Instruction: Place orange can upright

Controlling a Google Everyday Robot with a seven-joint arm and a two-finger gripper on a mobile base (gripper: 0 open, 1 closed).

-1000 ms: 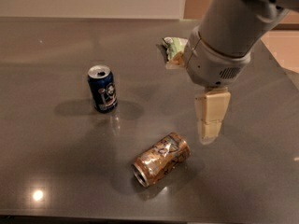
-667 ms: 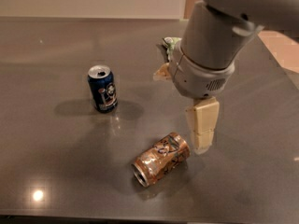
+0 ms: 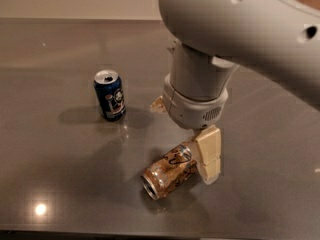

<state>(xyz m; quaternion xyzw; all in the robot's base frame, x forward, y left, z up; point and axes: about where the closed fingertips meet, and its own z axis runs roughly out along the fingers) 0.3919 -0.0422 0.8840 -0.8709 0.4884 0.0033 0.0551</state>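
The orange can (image 3: pixel 170 171) lies on its side on the grey table (image 3: pixel 60 154), front centre. Its open silver end points to the front left. It is shiny copper with pale swirls. My gripper (image 3: pixel 207 156) hangs from the big grey wrist (image 3: pixel 197 96) and sits low at the can's far right end, right beside it or touching it. The arm hides the table behind it.
A dark blue can (image 3: pixel 110 95) with a white label stands upright at the left, well apart from the orange can. A bright light reflection (image 3: pixel 41 209) shows near the table's front edge (image 3: pixel 75 231).
The arm has moved left and down, bringing the gripper from the right of the orange can to its far end. Both cans have stayed in place.
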